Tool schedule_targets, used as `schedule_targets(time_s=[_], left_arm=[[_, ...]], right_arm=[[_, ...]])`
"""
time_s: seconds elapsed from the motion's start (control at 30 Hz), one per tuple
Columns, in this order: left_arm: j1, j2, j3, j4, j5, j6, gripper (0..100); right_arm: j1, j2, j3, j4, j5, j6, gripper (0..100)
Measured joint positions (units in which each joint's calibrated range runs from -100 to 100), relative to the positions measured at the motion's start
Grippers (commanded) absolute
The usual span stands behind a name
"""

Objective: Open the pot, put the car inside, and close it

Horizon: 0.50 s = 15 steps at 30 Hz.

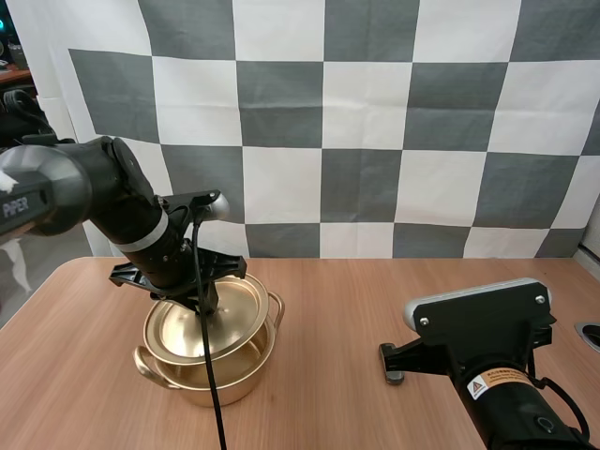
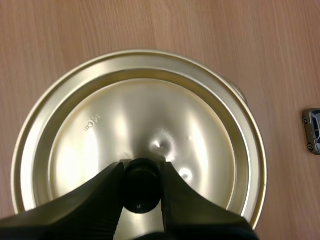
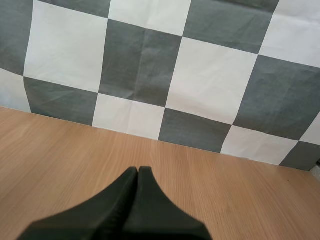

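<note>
My left gripper [image 2: 141, 171] grasps the round black knob [image 2: 141, 191] of the shiny gold metal lid [image 2: 100, 115], which sits tilted over the matching gold two-handled pot [image 1: 211, 382]. A small grey toy car [image 2: 314, 131] lies on the wooden table [image 1: 375, 309] just beside the pot. My right gripper [image 3: 138, 172] is clenched on nothing.

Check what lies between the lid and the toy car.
Nothing but bare table: in the left wrist view, the car sits apart from the lid, plain wood between them.
</note>
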Motion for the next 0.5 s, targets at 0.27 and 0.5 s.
schedule_targets(time_s=[0.27,0.5], left_arm=[[0.0,0.0,-0.1,0.0,-0.4,0.0,41],[0.0,-0.1,-0.1,-0.2,-2.1,0.0,40]], right_arm=[[0.0,0.0,0.0,0.0,0.0,0.0,0],[0.0,0.0,0.0,0.0,0.0,0.0,0]])
